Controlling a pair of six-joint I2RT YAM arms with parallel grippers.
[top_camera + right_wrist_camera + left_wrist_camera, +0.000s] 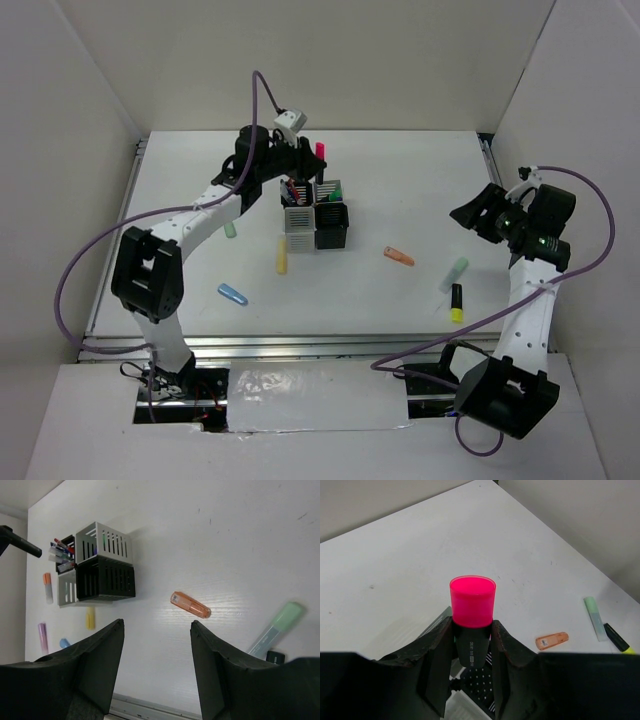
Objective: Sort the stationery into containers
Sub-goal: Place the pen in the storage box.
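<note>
A black highlighter with a pink cap [471, 611] stands upright, cap uppermost, pinched by its black barrel between the left jaws, which are closed partway onto it from both sides. In the overhead view it hangs at the far edge of the containers [316, 214], a two-by-two block of slotted cups near the middle of the desk [400, 170]; which cup lies beneath it cannot be told. The far-left black cup [293, 190] already carries a bunch of thin pens, and something green shows in the far-right silver cup [329, 191]. More stationery lies loose on the desk: a yellow marker [282, 256] just beside the block's near-left corner, a pale green marker [230, 229] close under the left arm [190, 225], and a blue marker [232, 294] nearer the front edge. To the right of the block lie an orange marker [399, 256], then a long pale green marker [457, 270] and, just in front of it, a black highlighter with a yellow end [456, 303]. The right jaws hang spread and empty above that right-hand group, touching nothing.
</note>
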